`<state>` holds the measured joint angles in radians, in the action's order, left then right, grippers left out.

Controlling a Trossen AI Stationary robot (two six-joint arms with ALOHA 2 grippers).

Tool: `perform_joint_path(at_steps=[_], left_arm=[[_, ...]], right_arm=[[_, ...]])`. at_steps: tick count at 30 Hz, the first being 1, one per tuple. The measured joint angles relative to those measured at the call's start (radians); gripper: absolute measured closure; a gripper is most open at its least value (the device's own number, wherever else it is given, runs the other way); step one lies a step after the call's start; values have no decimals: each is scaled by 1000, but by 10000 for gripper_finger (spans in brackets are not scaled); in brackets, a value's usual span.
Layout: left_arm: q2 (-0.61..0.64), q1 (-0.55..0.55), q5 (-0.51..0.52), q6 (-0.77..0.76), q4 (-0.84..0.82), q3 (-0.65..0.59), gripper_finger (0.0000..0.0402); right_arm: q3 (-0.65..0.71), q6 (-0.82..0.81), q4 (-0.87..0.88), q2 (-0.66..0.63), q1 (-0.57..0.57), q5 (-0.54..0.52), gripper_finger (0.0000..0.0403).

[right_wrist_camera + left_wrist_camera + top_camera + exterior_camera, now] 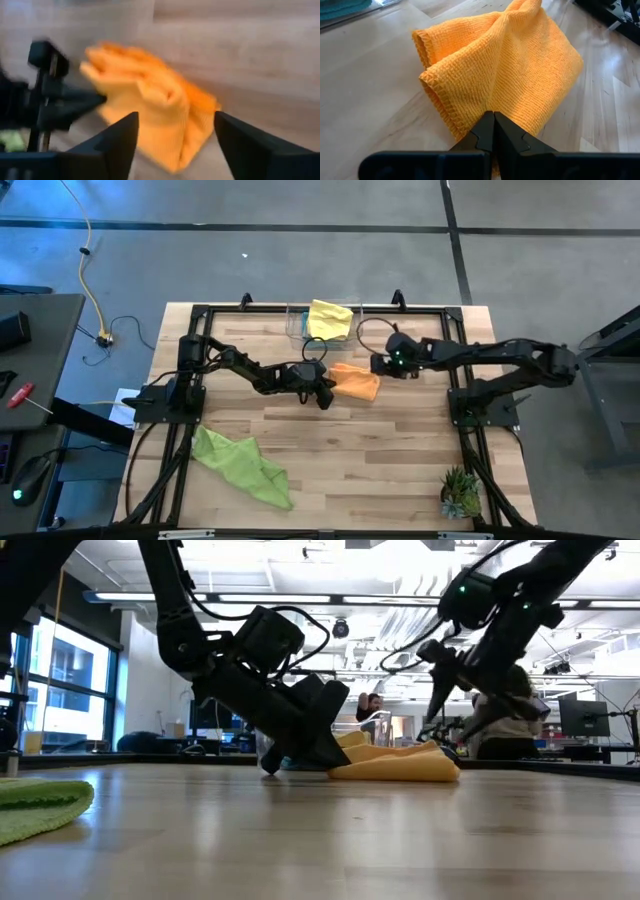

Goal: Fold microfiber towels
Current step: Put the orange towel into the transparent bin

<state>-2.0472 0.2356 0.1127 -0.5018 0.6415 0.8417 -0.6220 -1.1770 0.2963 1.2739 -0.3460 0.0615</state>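
Observation:
An orange towel point(357, 381) lies bunched and loosely folded on the wooden table near its middle, its underside on the wood. My left gripper point(493, 119) comes from the table's left and is shut at the towel's left edge. My right gripper point(175, 145) hangs open a little above the towel's right end point(440, 768), with nothing between its fingers. A yellow towel point(330, 318) lies in the clear bin point(296, 326) at the far edge. A lime green towel point(243, 464) lies crumpled near the front left. My left gripper meets the orange towel at its hemmed, folded left edge point(470, 117), with the shut fingertips slanting down from the table's left. The fingers themselves hide whether one layer or several sits between them. The towel lies slack on the table.
A small green spiky plant point(460, 492) stands at the front right corner. A teal cloth point(340, 7) shows at the bin. Bare wood lies open in front of the orange towel. People sit in the room beyond the table's far edge.

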Motion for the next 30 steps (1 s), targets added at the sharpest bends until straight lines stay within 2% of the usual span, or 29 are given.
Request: perform_joint_path(at_steps=[5, 10, 17, 22, 30], left_arm=[[0, 0, 1, 0, 2, 0, 401], [0, 0, 1, -1, 4, 0, 401], [0, 0, 2, -3, 5, 0, 401], [0, 0, 2, -2, 6, 0, 401], [0, 0, 2, -2, 6, 0, 401]], right_arm=[[0, -28, -35, 111, -20, 24, 114], [0, -92, -75, 197, -2, 54, 112], [0, -129, -114, 211, 7, 27, 119], [1, -119, -141, 213, 6, -26, 173], [1, -28, -198, 213, 6, -32, 301]])
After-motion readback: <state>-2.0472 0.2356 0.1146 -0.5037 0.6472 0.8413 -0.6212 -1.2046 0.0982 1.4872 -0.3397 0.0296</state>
